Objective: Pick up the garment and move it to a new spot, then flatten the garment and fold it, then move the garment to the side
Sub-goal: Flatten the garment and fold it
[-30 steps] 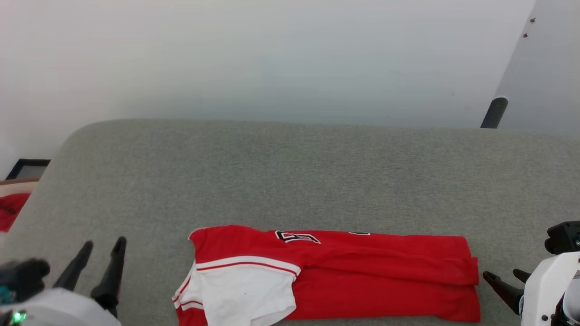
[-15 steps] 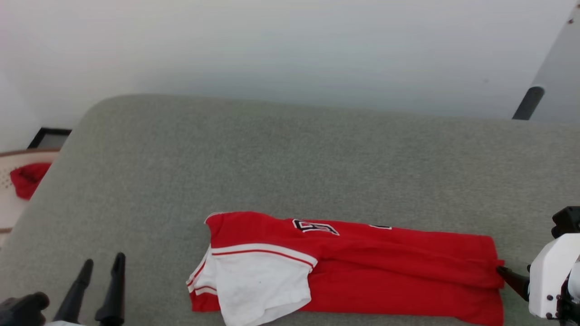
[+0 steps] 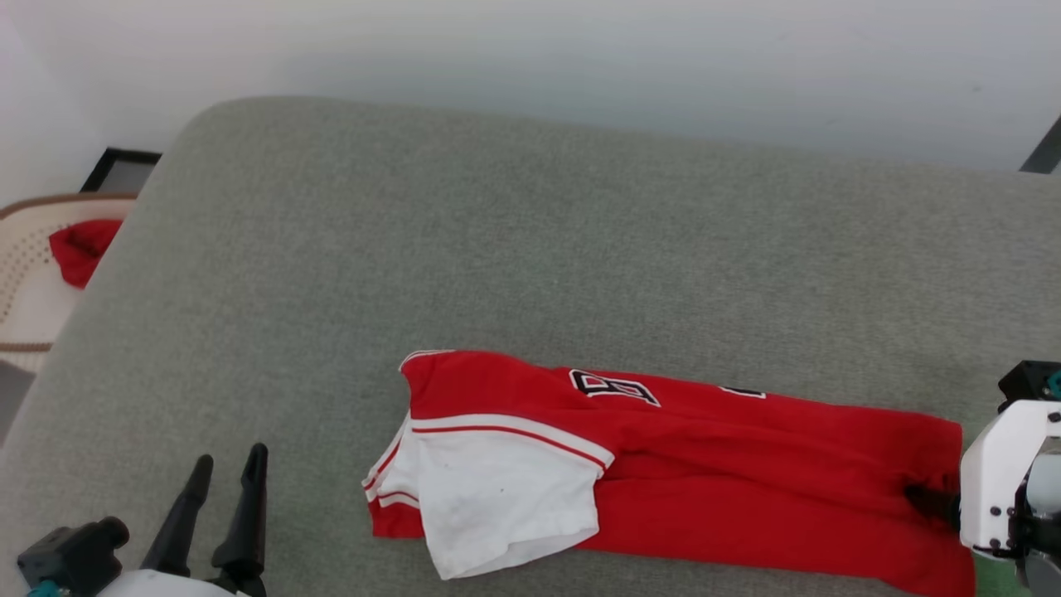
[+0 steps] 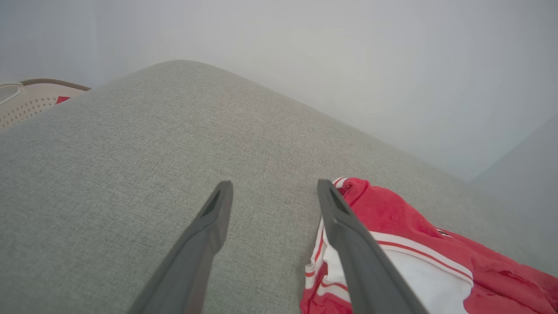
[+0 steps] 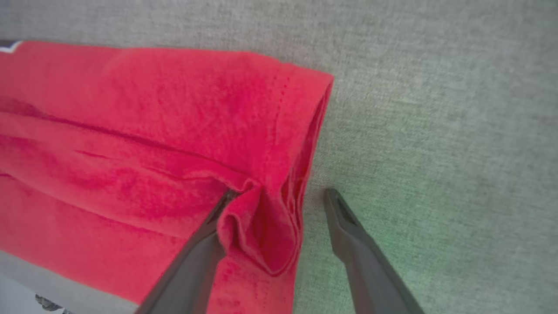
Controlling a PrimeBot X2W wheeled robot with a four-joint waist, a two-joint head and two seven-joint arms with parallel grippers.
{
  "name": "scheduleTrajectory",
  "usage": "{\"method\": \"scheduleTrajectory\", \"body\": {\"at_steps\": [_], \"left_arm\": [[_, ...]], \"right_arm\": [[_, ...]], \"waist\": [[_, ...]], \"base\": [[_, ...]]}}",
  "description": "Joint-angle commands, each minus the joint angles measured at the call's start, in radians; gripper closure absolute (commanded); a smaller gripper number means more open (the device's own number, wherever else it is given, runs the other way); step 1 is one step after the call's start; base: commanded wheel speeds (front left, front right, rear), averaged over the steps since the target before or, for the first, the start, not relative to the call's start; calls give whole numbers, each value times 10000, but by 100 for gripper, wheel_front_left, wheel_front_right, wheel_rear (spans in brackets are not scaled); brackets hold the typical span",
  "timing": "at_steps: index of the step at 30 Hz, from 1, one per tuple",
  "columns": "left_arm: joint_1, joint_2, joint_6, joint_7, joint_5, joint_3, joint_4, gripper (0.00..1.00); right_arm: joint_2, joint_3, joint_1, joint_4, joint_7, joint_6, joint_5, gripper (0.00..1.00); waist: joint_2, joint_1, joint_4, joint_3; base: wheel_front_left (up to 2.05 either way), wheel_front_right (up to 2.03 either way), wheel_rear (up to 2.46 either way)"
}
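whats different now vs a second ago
The right gripper has moved in to the hem end of the red jersey; its open jaws now straddle the bunched hem. The head camera also shifted. The jersey stays folded lengthwise on the grey cushion, left gripper open beside its sleeve end.

Holds jaws wide apart above grey fabric surface point(image 4: 130, 148), nothing between them. Crosses striped sleeve edge of garment point(image 4: 392, 218) with one jaw. Shows beige basket point(image 4: 35, 100) at upper left.

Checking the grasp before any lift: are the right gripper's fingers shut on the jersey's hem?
No, the right gripper has its fingers wide apart, with the bunched hem of the garment lying between them.
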Motion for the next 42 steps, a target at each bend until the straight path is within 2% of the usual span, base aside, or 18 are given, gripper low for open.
{"method": "scheduleTrajectory", "body": {"at_steps": [1,2,3,10,19,32,42], "left_arm": [[-101,-55,-86,3,105,44,58,0],[-127,-115,-131,3,76,56,85,0],[-149,-154,-162,2,70,71,110,0],[-167,-398,-321,2,156,235,265,0],[15,-598,-422,4,164,465,353,0],[304,-547,-406,4,260,478,345,0],[602,-472,-350,28,175,539,370,0]], "right_arm": [[174,175,-58,389,101,-4,95,0],[202,366,-72,520,202,-4,157,2],[206,534,-92,606,253,0,230,100],[-146,719,-443,971,79,-10,506,100],[-958,681,-762,899,-173,-14,685,100],[-1973,236,-911,1415,-518,-11,507,100],[-2162,305,-770,1450,-388,-9,370,100]], "waist": [[0,0,151,190],[0,0,162,222],[0,0,170,245],[0,0,128,306],[0,0,-67,107],[0,0,-432,-272],[0,0,-830,-750]], "base": [[0,0,0],[0,0,0],[0,0,0],[0,0,0],[0,0,0],[0,0,0],[0,0,0]]}}
